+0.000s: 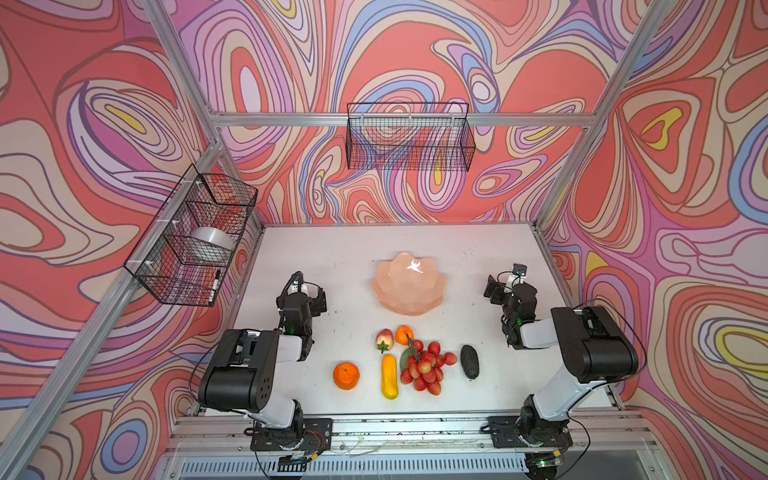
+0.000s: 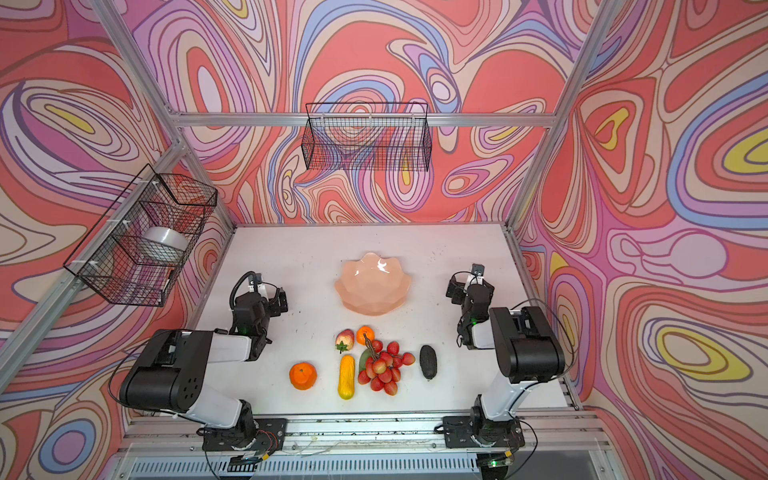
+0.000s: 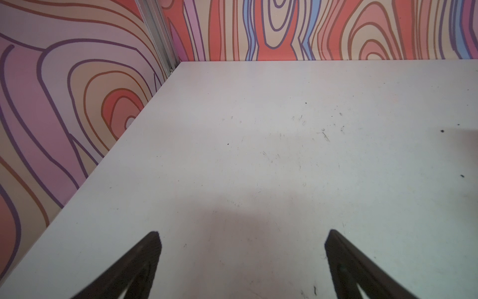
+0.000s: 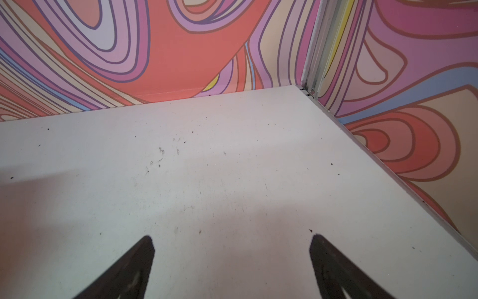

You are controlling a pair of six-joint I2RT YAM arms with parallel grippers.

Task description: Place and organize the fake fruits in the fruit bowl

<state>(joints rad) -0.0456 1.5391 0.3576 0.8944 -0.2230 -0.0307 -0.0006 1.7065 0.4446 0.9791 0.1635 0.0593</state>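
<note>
White table (image 1: 332,257) inside swirly pink walls. Six fake fruits (image 1: 424,365) lie clustered near the front, none in the pink bowl (image 1: 409,286) behind them. Empty, the left claw (image 3: 241,233) and right claw (image 4: 232,236) hang spread wide either side, likely poised to start.

I see a glossy peach-pink bowl (image 1: 409,286) on my white, dark-flecked table (image 1: 332,257). The oranges (image 1: 346,375) are bright orange, the long fruit (image 1: 389,376) yellow, the bumpy oval (image 1: 469,361) black, the peach (image 1: 384,340) pink-red with green leaves, the grapes (image 1: 426,368) red with a green leaf. The walls (image 1: 415,50) swirl in coral, lilac, blue and yellow.
</note>
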